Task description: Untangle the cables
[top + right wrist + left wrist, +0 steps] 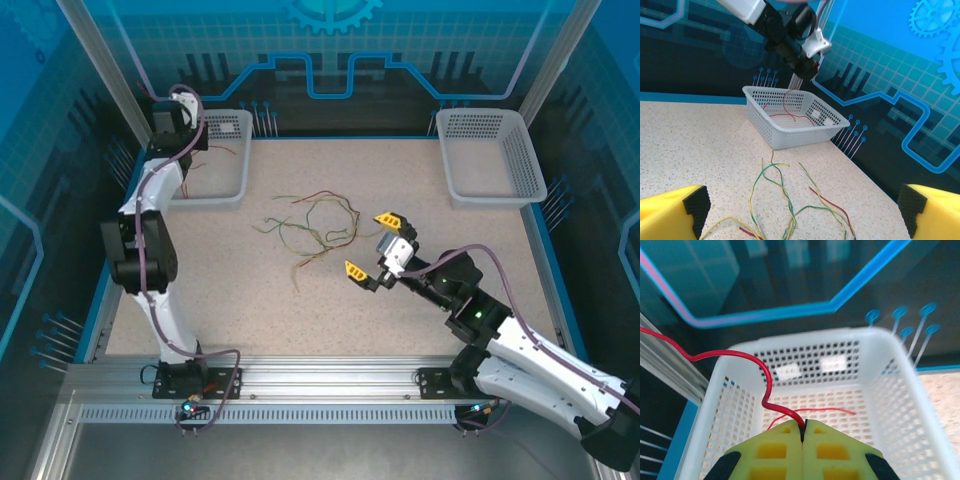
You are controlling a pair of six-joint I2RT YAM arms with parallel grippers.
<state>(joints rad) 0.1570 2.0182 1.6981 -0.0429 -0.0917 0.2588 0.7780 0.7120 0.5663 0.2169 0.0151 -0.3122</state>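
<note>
A loose tangle of thin red and yellow-green cables lies on the table's middle; in the right wrist view the cables sprawl just ahead of my fingers. My left gripper is shut on one red cable, which curls up and away to the left. It hangs over the white left basket, where another red cable lies on the floor. My right gripper stands wide open just right of the tangle, high over the table, with nothing between its yellow fingertips.
A second white basket stands at the back right. The left basket sits at the back left beside the left arm. Blue walls close in the table on three sides.
</note>
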